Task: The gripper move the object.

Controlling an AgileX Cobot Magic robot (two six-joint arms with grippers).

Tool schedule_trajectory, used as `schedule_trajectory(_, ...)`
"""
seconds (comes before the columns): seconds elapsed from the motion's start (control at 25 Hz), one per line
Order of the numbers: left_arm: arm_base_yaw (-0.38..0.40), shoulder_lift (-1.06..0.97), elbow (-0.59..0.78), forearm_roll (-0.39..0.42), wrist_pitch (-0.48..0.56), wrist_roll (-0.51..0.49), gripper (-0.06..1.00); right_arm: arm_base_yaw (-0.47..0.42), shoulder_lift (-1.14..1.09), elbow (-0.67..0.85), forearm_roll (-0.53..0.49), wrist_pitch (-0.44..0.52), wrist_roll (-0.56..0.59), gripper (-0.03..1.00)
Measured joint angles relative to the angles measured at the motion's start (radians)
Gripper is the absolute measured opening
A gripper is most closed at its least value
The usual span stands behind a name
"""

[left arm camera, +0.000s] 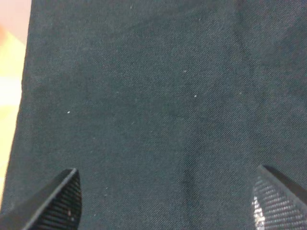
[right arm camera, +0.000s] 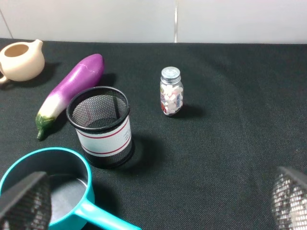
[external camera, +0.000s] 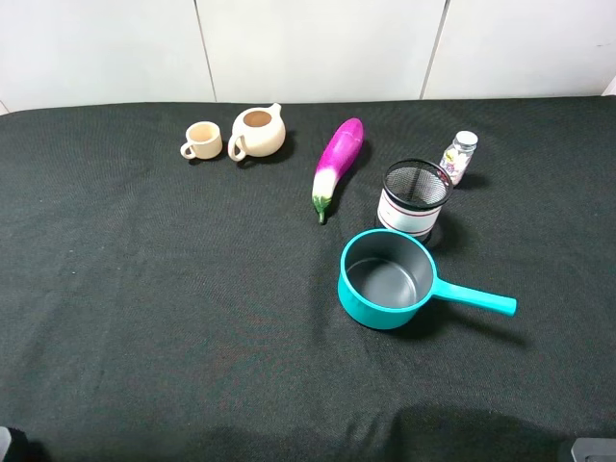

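Cup far from both claws.
Cup [external camera: 202, 141] sits upper left; left claw [left arm camera: 165, 201], open and empty, is the nearer arm.

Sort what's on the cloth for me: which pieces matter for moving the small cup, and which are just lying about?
For the job:
- small cream cup, far left, upright, beside the pitcher
- left gripper, jaws wide apart over bare cloth, holding nothing

Lying about:
- spouted pitcher
- eggplant
- mesh pen holder
- teal saucepan
- small bottle
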State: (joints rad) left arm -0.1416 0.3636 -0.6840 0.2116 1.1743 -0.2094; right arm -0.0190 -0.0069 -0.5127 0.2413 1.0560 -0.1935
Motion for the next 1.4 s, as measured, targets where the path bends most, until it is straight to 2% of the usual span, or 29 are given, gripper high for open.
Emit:
schedule_trajectory(0.32,0.0,-0.141,0.14,-0.029,0.0,0.0,0.71,0.0,0.0,0.0,0.0,0.0,0.0,0.69)
schedule_trajectory(0.72,0.0,-0.151,0.147,-0.08,0.0,0.084,0.71,0.0,0.0,0.0,0.0,0.0,0.0,0.69)
schedule_trajectory(0.96,0.0,-0.159,0.147,-0.085,0.0,0.097,0.71,0.0,0.0,0.0,0.0,0.0,0.0,0.69)
schedule_trajectory(1.4,0.0,-0.367,0.148,-0.082,-0.002,0.093,0.71,0.0,0.0,0.0,0.0,0.0,0.0,0.69)
